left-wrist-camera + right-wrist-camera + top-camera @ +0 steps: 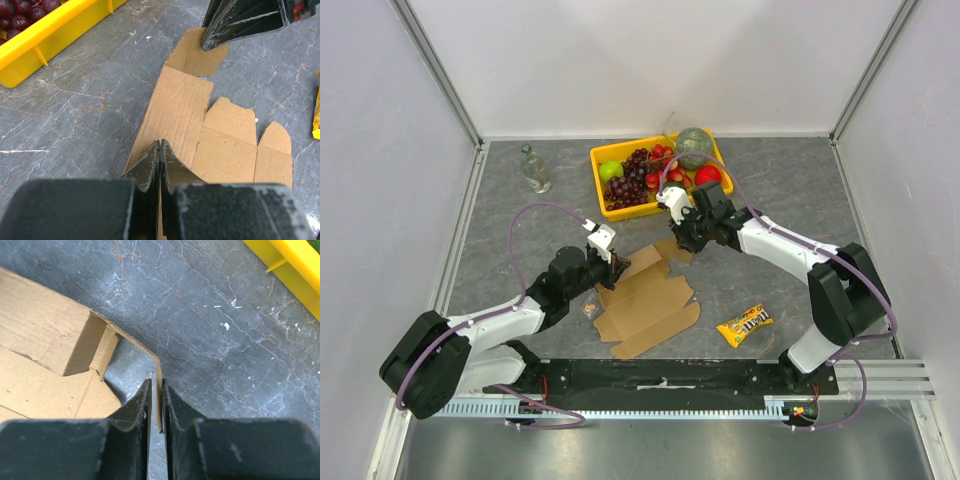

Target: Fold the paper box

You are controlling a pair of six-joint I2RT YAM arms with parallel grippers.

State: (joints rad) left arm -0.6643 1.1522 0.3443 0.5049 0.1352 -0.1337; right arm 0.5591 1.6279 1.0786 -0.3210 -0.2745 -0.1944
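The paper box (650, 300) is a partly folded brown die-cut cardboard sheet lying on the grey table between the arms. My left gripper (611, 268) is shut, its tips (160, 143) hovering over the sheet's (220, 145) left part with nothing between them. My right gripper (678, 246) is at the sheet's far end. In the right wrist view its jaws (156, 386) stand nearly together on the thin edge of a raised flap (158, 371), the rest of the sheet (35, 335) lying to the left. The right fingers (235, 25) show above the far flap in the left wrist view.
A yellow tray (595, 160) of grapes, strawberries and other fruit stands at the back, just behind the right gripper. A glass bottle (533, 168) is at the back left. A yellow candy packet (744, 325) lies right of the sheet, a small scrap (590, 312) left of it.
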